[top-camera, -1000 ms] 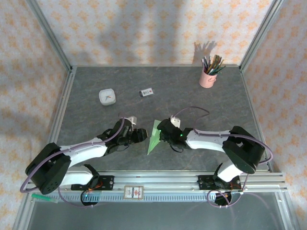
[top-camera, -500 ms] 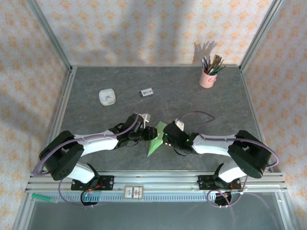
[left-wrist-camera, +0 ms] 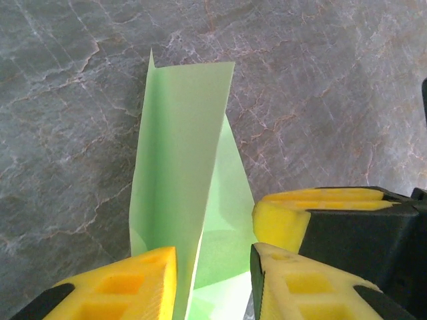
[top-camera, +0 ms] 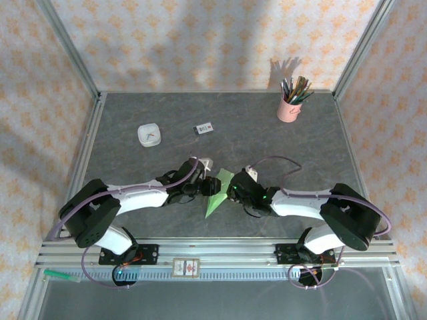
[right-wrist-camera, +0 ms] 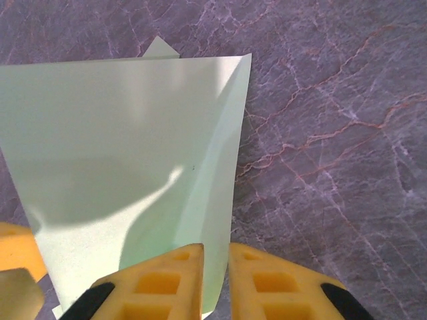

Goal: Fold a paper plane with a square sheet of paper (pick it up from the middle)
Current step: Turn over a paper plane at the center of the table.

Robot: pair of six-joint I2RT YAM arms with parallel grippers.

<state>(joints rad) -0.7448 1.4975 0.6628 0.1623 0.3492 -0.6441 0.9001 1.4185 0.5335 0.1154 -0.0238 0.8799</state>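
Grey marbled tabletop (top-camera: 300,153): the right gripper (right-wrist-camera: 216,259) pinches an edge of the green paper (top-camera: 213,200); the left gripper (left-wrist-camera: 213,263) straddles a raised flap, jaws slightly apart (mid-fold, likely). Next: close and crease.

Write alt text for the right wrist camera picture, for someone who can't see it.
The right claw, its yellow fingers nearly together, pinches the lower edge of a folded pale green paper, with a grey marbled table behind it.

Paper (top-camera: 214,201) sits between left gripper (top-camera: 211,187) and right gripper (top-camera: 231,194); dish (top-camera: 148,135), card (top-camera: 203,128), cup (top-camera: 289,109) behind.
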